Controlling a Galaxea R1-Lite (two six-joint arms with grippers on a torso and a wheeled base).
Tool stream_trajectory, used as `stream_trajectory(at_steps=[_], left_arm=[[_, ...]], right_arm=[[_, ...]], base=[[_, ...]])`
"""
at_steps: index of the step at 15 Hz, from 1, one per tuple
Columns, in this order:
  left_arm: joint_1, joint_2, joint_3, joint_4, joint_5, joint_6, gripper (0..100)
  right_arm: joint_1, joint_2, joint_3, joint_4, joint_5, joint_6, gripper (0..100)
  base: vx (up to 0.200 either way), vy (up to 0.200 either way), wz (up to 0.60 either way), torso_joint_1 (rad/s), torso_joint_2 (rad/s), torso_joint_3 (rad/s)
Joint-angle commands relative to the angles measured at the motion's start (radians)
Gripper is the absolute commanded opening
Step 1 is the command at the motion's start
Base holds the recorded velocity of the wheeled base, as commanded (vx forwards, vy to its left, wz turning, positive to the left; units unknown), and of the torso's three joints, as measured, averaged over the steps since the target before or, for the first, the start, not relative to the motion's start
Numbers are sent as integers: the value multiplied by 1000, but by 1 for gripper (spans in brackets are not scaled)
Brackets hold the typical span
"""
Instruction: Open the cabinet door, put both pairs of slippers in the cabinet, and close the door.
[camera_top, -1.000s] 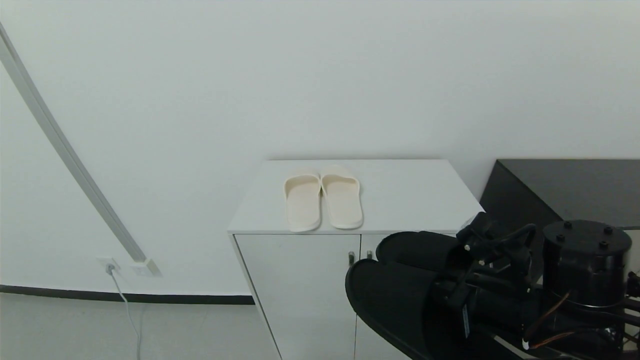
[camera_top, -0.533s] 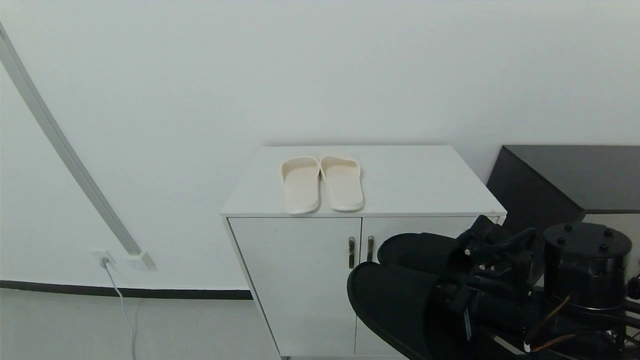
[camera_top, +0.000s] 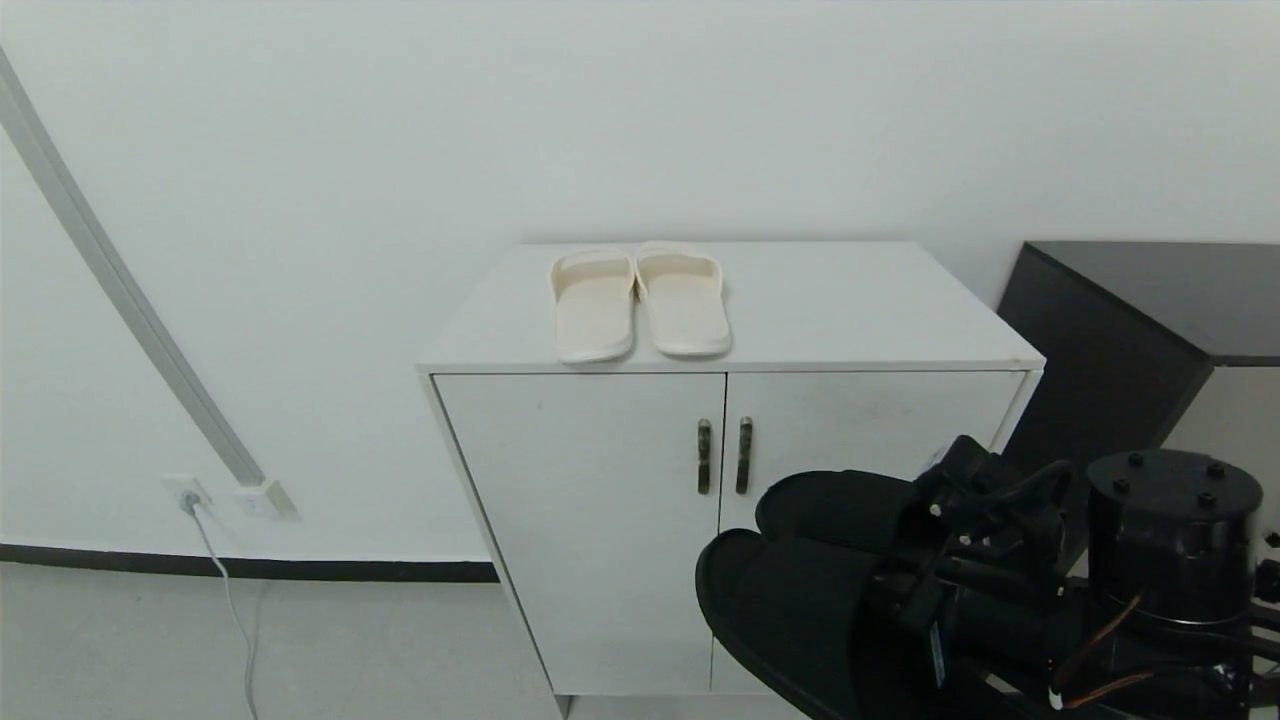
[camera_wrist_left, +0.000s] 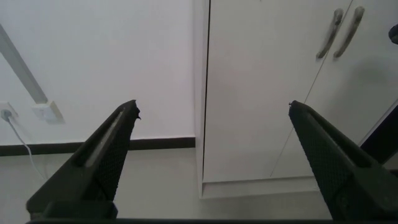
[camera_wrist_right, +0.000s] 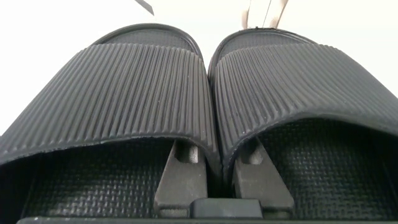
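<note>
While cream slippers top the white cabinet, right end effector grips black slippers; left end effector wide.

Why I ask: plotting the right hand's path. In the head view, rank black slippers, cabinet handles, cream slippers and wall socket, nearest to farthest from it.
1. black slippers, gripped by the right hand.
2. cabinet handles, just beyond, centre front.
3. cream slippers, on the cabinet top.
4. wall socket, far left, low.
</note>
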Motion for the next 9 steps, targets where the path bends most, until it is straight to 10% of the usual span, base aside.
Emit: stream_trajectory(at_steps=[1,9], left_arm=[[0,1,0,0,0,0,100],[0,1,2,0,-1,6,100]], right_arm=[[0,4,1,-1,-1,0,0],[0,1,20,-1,-1,-22,0]], base=[[0,0,0,-193,515,320],[0,0,0,-165,488,323]])
